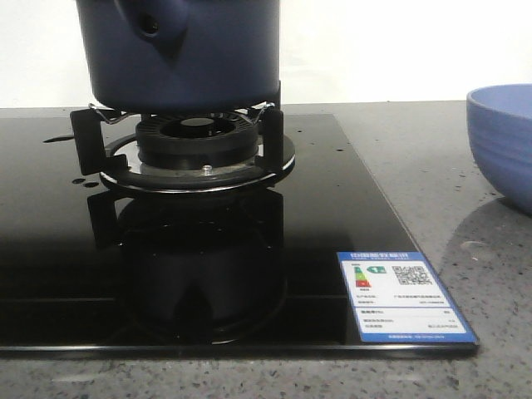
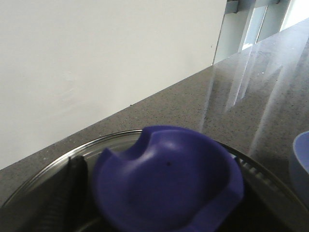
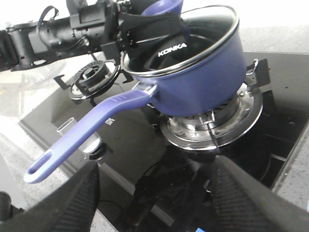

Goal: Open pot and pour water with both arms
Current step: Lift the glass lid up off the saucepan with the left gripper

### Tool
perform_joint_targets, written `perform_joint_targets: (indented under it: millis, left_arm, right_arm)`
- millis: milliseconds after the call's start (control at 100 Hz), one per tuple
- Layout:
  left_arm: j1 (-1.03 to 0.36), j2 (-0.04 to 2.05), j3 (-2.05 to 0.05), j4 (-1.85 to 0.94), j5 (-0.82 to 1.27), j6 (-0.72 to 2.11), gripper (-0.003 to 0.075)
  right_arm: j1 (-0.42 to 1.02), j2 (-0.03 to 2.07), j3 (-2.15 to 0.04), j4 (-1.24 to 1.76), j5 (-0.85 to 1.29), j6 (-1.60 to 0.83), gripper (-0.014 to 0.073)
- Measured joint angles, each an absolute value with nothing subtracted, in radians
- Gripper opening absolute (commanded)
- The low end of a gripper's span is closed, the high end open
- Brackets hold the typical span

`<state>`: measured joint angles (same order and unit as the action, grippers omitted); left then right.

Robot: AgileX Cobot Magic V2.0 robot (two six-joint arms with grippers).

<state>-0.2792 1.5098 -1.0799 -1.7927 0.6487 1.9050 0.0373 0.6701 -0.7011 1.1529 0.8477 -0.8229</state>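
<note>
Left hand [image 3: 126, 26] pinching lid knob [image 2: 166, 181], lift straight; right hand [image 3: 154, 193] spread, line up on pot [image 3: 203, 77] handle [image 3: 87, 130].

Shiny black stove, dull blue pot

The pot [image 1: 208, 58] looks matt dark blue, with a bright metal rim and a smooth plastic handle [image 3: 87, 130]. The stove top [image 1: 75, 274] is glossy black glass like a mirror. The tabletop [image 1: 432, 183] is speckled grey stone, a bit shiny. The bowl [image 1: 507, 141] looks ridged.
</note>
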Motion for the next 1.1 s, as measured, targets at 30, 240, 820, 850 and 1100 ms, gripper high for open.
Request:
perform_joint_targets:
  millis: [30, 240, 820, 850, 1100]
  left_arm:
    - [-0.279, 1.51, -1.08, -1.793, 0.654, 1.906, 0.033]
    - [-0.279, 1.511, -1.082, -1.787, 0.668, 1.916, 0.0188]
    - [-0.153, 1.267, -1.123, -1.671, 0.575, 1.721, 0.0191]
    - [-0.141, 1.243, -1.115, -1.657, 0.57, 1.703, 0.0191]
    - [-0.076, 0.997, -0.943, -1.625, 0.475, 1.626, 0.019]
  right_arm:
    - [0.037, 0.67, -0.701, 1.155, 0.848, -0.823, 0.044]
    - [0.037, 0.67, -0.701, 1.156, 0.847, -0.823, 0.044]
    - [0.037, 0.678, -0.701, 1.161, 0.775, -0.823, 0.044]
    - [0.037, 0.681, -0.701, 1.161, 0.763, -0.821, 0.044]
    - [0.037, 0.78, -0.732, 1.114, 0.706, -0.702, 0.044]
